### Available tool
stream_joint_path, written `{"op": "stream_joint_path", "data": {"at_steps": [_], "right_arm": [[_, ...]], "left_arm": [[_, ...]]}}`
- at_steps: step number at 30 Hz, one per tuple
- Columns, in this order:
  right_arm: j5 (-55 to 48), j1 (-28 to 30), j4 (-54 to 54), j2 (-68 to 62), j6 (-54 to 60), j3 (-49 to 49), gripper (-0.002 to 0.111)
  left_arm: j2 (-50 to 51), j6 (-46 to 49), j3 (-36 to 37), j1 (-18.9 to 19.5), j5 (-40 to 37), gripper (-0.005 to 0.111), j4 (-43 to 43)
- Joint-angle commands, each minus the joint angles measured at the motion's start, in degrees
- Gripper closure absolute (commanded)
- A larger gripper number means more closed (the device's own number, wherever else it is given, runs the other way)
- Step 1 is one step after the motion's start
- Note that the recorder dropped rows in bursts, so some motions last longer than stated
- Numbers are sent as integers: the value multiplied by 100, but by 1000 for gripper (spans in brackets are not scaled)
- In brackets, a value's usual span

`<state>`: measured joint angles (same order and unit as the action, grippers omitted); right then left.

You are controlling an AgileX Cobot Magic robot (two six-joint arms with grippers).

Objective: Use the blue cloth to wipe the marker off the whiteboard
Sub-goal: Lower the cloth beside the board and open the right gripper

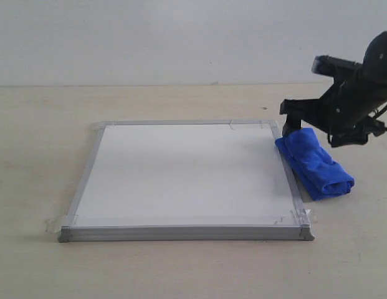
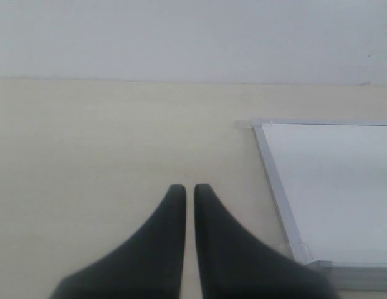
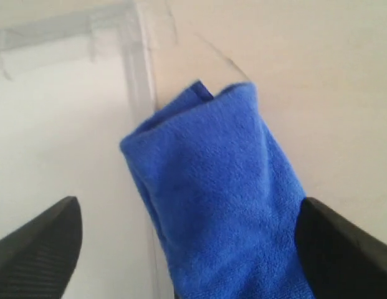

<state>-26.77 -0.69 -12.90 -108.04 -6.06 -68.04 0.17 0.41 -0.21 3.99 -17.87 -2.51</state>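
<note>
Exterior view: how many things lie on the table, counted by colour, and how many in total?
White: 1, the rectangular flat whiteboard with a thin silver aluminium frame.
Blue: 1, the bright blue cloth of soft microfibre, folded.
Total: 2.

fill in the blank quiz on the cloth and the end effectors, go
1. In the exterior view the blue cloth lies along the whiteboard's ____ edge.
2. The right end effector stands ____, one jaw on either side of the cloth.
3. The left end effector, over the table beside the board, is ____.
Missing: right; open; shut
</note>
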Motion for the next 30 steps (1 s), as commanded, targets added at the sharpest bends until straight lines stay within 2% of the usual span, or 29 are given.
{"op": "stream_joint_path", "data": {"at_steps": [1, 4, 6, 8, 13, 16, 17, 22, 24, 30], "right_arm": [[-560, 19, 193, 485, 715, -308, 40], [-871, 19, 717, 635, 929, -336, 59], [-1135, 19, 898, 606, 1080, -336, 65], [-1365, 19, 910, 525, 1257, -336, 63], [-1600, 19, 900, 346, 1821, -336, 44], [-1600, 19, 1019, 278, 1884, -336, 46], [-1635, 19, 1028, 237, 1884, -336, 50], [-1721, 19, 1054, 132, 1884, -336, 95], [-1721, 19, 1105, 134, 1899, -336, 109], [-1989, 19, 1739, 19, 1859, -336, 106]], "left_arm": [[-17, 2, 21, 7, 72, 102, 19], [-17, 2, 21, 7, 72, 102, 19], [-17, 2, 21, 7, 72, 102, 19], [-17, 2, 21, 7, 72, 102, 19], [-17, 2, 21, 7, 72, 102, 19], [-17, 2, 21, 7, 72, 102, 19], [-17, 2, 21, 7, 72, 102, 19], [-17, 2, 21, 7, 72, 102, 19], [-17, 2, 21, 7, 72, 102, 19], [-17, 2, 21, 7, 72, 102, 19]]}}
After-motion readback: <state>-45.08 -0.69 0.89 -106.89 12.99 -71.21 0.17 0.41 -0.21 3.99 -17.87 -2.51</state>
